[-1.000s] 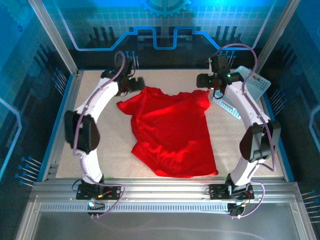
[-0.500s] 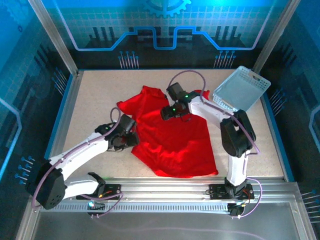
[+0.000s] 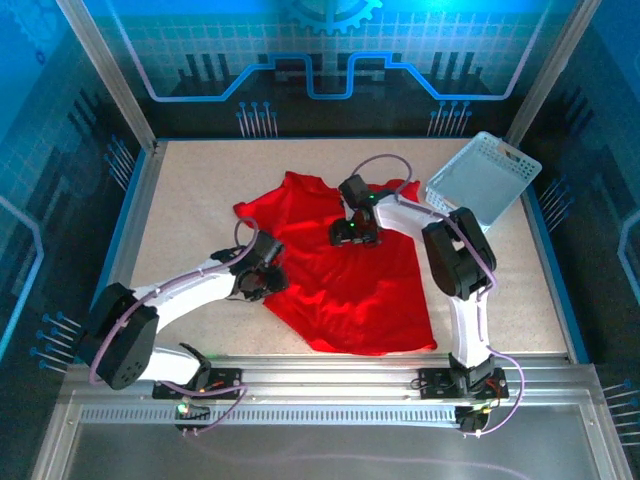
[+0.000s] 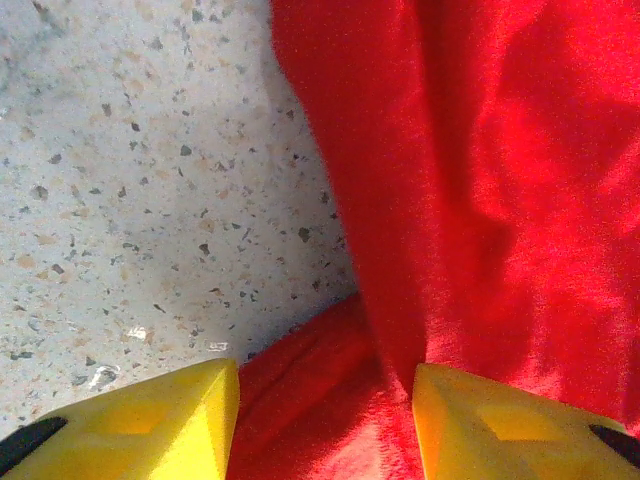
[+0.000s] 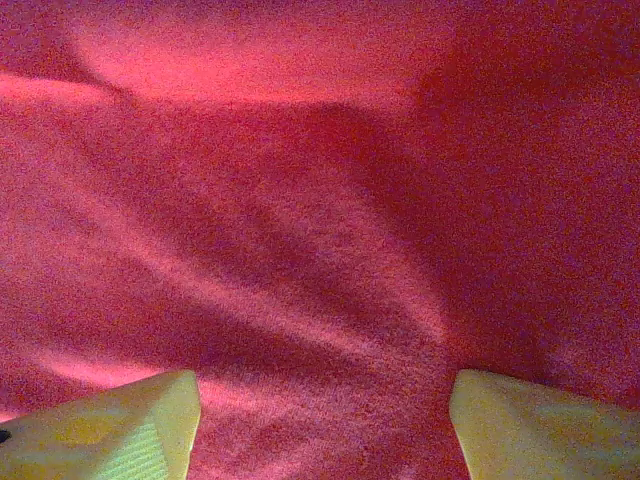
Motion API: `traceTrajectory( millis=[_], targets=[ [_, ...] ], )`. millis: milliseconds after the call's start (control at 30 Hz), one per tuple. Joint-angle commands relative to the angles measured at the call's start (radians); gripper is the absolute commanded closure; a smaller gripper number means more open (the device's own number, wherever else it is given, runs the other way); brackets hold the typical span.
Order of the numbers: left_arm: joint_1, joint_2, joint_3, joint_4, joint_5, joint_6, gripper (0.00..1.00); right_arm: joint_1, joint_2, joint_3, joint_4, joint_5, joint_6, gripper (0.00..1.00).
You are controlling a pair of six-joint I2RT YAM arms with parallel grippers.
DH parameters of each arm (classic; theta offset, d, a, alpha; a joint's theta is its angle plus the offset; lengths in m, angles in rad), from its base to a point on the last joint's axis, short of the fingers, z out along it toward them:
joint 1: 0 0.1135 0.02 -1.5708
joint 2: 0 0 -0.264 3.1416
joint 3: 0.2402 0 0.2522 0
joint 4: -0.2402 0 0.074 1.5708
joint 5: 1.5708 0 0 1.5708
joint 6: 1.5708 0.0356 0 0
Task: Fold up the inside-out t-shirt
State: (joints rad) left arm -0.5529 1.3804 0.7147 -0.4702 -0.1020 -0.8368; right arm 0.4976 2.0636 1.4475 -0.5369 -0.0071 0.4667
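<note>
The inside-out t-shirt [image 3: 345,275] is bright red and lies spread, slightly crumpled, on the speckled table, hem toward the near edge. My left gripper [image 3: 263,281] is low at the shirt's left edge. In the left wrist view its yellow fingers [image 4: 150,420] stand apart astride a raised fold of the t-shirt [image 4: 470,180], the left gripper [image 4: 325,425] being open. My right gripper [image 3: 352,236] is over the shirt's upper middle. The right wrist view has the right gripper [image 5: 322,430] wide open just above wrinkled t-shirt [image 5: 320,200] cloth, nothing pinched.
A light blue mesh basket [image 3: 482,180] stands tilted at the back right corner. Bare speckled tabletop [image 3: 190,200] lies to the left of the shirt and along the right side. Blue rails and metal posts border the table.
Both arms have come down from the back of the table onto the shirt. The left gripper has reached the shirt's left edge and its fingers have narrowed. The right gripper's fingers have stayed wide.
</note>
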Motion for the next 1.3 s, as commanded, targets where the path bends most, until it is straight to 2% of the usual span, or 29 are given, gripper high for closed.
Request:
traceTrajectory(
  millis=[0,167,267,333,400,467,500,633,1033,1267],
  targets=[
    [-0.007,0.012,-0.020,0.026,0.032,-0.001,0.51,-0.077,0.000,-0.058,-0.043,0.067,0.110,0.30],
    [-0.009,0.029,-0.040,0.066,0.064,0.003,0.59,-0.137,-0.043,-0.132,-0.024,0.092,0.159,0.30],
    [-0.012,0.053,-0.040,0.084,0.078,0.011,0.68,-0.115,-0.082,-0.143,-0.011,0.092,0.140,0.30],
    [-0.014,0.060,-0.032,0.069,0.068,0.017,0.73,-0.082,-0.108,-0.127,-0.043,0.143,0.129,0.30],
    [-0.016,0.040,-0.023,0.041,0.034,0.021,0.72,-0.049,-0.140,-0.117,-0.056,0.195,0.114,0.30],
    [-0.016,0.000,-0.017,0.021,0.002,0.030,0.60,-0.012,-0.169,-0.102,-0.059,0.227,0.085,0.30],
    [-0.016,-0.018,-0.013,0.015,-0.007,0.037,0.57,0.011,-0.183,-0.091,-0.060,0.242,0.070,0.30],
    [-0.017,-0.007,0.028,-0.002,-0.021,0.071,0.54,0.073,-0.195,-0.047,-0.062,0.268,0.029,0.30],
    [-0.017,0.147,0.107,0.018,-0.033,0.070,0.56,0.177,-0.090,0.028,-0.003,0.152,-0.042,0.30],
    [-0.017,0.150,0.097,0.016,-0.027,0.070,0.71,0.193,-0.036,0.051,-0.005,0.148,-0.040,0.31]
  ],
)
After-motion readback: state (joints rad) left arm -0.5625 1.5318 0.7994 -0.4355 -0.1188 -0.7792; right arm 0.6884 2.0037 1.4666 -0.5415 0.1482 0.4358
